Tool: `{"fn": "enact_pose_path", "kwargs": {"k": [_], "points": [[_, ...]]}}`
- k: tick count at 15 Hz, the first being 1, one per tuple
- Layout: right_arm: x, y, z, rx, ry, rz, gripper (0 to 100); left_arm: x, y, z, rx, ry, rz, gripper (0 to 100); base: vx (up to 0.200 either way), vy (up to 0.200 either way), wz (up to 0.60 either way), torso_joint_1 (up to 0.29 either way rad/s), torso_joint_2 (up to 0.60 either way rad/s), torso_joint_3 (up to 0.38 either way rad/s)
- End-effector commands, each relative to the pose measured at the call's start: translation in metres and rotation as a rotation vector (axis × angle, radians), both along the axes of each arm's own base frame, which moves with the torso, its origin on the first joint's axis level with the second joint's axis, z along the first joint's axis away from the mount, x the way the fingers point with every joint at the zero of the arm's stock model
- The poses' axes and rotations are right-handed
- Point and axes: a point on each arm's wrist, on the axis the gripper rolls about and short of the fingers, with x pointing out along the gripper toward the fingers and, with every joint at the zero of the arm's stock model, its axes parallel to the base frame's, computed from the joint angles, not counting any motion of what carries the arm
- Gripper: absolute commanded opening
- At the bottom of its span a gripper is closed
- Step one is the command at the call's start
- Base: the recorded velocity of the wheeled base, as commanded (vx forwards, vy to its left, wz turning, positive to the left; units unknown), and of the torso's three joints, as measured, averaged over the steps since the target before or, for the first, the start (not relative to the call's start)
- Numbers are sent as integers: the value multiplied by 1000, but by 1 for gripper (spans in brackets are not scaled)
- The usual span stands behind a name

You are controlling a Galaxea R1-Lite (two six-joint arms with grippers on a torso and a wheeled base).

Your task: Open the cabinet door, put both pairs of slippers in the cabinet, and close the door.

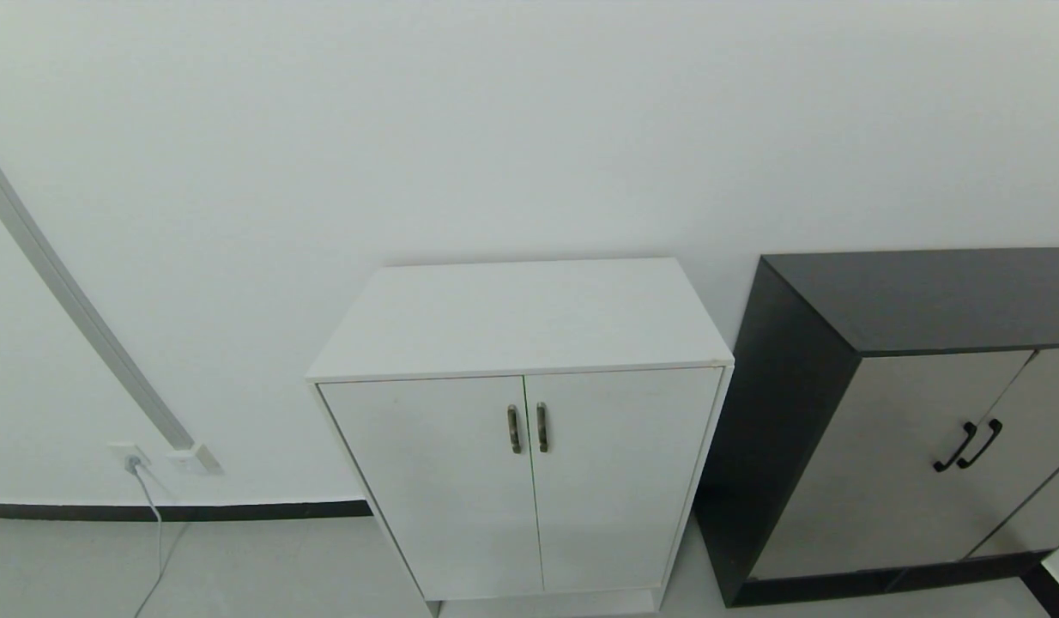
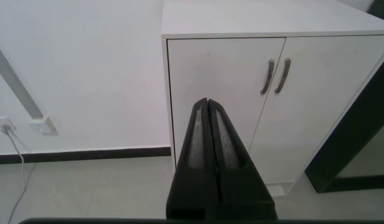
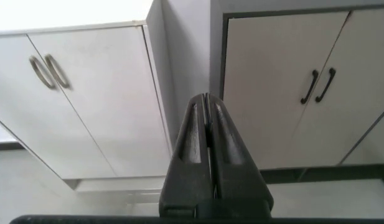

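A white two-door cabinet point(image 1: 521, 360) stands against the wall, both doors closed, with two metal handles point(image 1: 528, 427) side by side at the centre seam. In the left wrist view my left gripper point(image 2: 207, 102) is shut and empty, some way in front of the left door point(image 2: 226, 93), with the handles point(image 2: 276, 76) off to one side. In the right wrist view my right gripper point(image 3: 205, 98) is shut and empty, level with the gap between the white cabinet's right door point(image 3: 111, 99) and the black cabinet point(image 3: 291, 81).
A black cabinet point(image 1: 907, 412) with grey doors and black handles stands close to the right of the white one. On the left wall are a slanted cable duct point(image 1: 75, 300), a socket with a plugged cable point(image 1: 133, 459) and a black skirting strip. Pale floor lies in front.
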Motion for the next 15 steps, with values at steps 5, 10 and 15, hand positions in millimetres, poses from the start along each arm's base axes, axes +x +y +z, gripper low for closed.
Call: {"fn": "enact_pose_path", "kwargs": {"k": [5,10,15], "points": [[0,-2,1,30,-9,-77,0,0,0,0,0,1,-1,0,0,0,0,0,0,0],[0,-2,1,29,-9,-77,0,0,0,0,0,1,3,0,0,0,0,0,0,0],[0,-2,1,26,-8,-74,0,0,0,0,1,1,3,0,0,0,0,0,0,0]]}}
